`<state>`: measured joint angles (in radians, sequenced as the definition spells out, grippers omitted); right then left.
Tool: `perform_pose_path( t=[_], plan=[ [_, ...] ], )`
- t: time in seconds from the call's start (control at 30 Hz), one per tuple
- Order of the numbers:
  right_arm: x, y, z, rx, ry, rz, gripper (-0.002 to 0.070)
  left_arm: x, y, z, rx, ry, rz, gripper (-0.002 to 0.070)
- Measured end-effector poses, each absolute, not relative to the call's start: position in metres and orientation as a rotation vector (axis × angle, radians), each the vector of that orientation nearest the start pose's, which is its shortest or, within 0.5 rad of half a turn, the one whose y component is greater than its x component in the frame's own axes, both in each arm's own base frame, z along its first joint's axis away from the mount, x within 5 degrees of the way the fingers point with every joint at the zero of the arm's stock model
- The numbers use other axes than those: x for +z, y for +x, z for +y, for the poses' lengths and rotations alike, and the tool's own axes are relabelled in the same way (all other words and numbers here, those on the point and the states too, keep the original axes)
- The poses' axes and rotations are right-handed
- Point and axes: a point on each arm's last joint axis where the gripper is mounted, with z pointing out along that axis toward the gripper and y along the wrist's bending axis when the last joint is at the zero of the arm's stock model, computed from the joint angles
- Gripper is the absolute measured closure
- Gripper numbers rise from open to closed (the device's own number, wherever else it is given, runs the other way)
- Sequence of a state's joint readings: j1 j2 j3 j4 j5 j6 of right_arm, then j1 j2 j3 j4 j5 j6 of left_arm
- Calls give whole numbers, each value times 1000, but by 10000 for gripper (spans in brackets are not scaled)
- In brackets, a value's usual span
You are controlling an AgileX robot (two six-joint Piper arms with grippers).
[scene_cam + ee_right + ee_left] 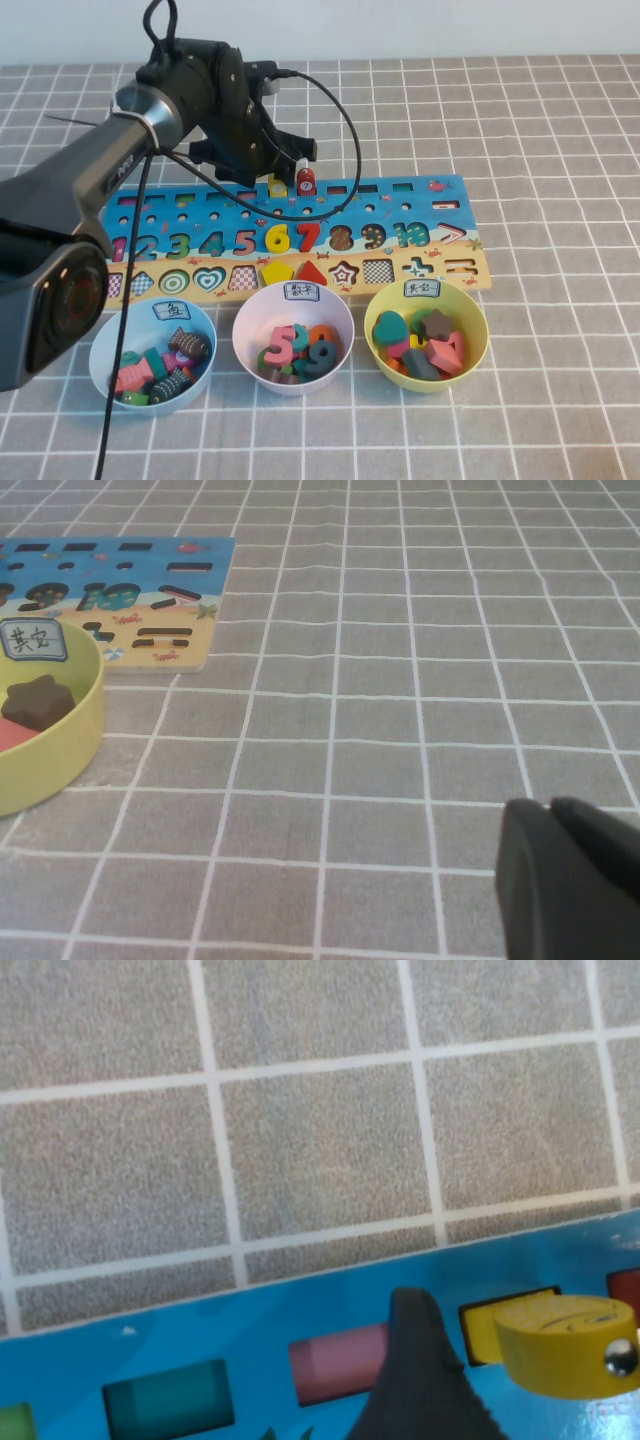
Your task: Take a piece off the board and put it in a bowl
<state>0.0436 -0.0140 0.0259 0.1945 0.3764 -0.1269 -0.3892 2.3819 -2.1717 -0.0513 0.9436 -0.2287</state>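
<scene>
Over the board's (440,215) far edge, left claw (262,160) spread above the piece (276,186): light, rigid; pinch its flat sides. Right claw (570,880) parked, shut.

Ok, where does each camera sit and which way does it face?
High: raised on the robot's side, angled down at the long wooden puzzle board; left arm, open left gripper above the small yellow fish piece.
Left wrist: faces board edge, same fish; one finger.
Right wrist: low; yellow-green bowl, right gripper; shares board.
</scene>
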Motion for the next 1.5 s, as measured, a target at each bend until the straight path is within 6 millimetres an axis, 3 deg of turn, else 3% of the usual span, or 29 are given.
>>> perform_pose_path(
  t=[0.43,0.8,1.5],
  plan=[
    [172,52,9,134,-39,1866,694,193,488,-204,-267,196,2659,287],
    [172,52,9,134,-39,1866,694,193,488,-204,-262,222,2653,424],
    [172,52,9,134,-39,1866,694,200,487,-205,-284,229,2644,449]
  ],
)
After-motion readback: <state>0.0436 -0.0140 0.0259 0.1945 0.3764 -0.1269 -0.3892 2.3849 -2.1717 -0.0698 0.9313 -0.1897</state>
